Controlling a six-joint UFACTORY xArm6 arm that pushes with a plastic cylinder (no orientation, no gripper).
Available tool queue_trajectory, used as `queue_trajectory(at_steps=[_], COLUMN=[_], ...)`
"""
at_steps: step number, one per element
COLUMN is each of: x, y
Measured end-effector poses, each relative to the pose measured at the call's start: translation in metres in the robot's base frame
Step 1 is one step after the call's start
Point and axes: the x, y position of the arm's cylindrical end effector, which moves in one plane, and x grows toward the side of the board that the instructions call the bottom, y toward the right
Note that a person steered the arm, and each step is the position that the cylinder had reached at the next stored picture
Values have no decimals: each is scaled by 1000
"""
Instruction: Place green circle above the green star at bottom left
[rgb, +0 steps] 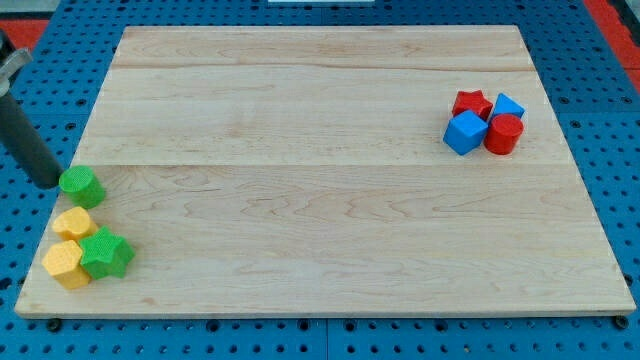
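The green circle (82, 187) sits at the board's left edge, a little below mid height. The green star (106, 254) lies at the bottom left, below and slightly right of the circle. A yellow block (75, 223) lies between them, and a yellow hexagon (66, 265) touches the star's left side. My dark rod comes down from the view's upper left; my tip (50, 182) is just left of the green circle, touching or nearly touching it, off the board's edge.
At the right, a cluster holds a red star (472, 102), a blue block (508, 106), a blue cube (465, 132) and a red cylinder (503, 134). The wooden board (320, 200) rests on a blue pegboard table.
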Motion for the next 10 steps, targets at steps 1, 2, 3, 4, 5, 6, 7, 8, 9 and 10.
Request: queue_trajectory(at_steps=[1, 2, 3, 4, 5, 6, 7, 8, 9, 10], x=[0, -2, -11, -16, -16, -12, 1, 8, 14, 23], y=[15, 31, 34, 41, 50, 53, 57, 63, 65, 65])
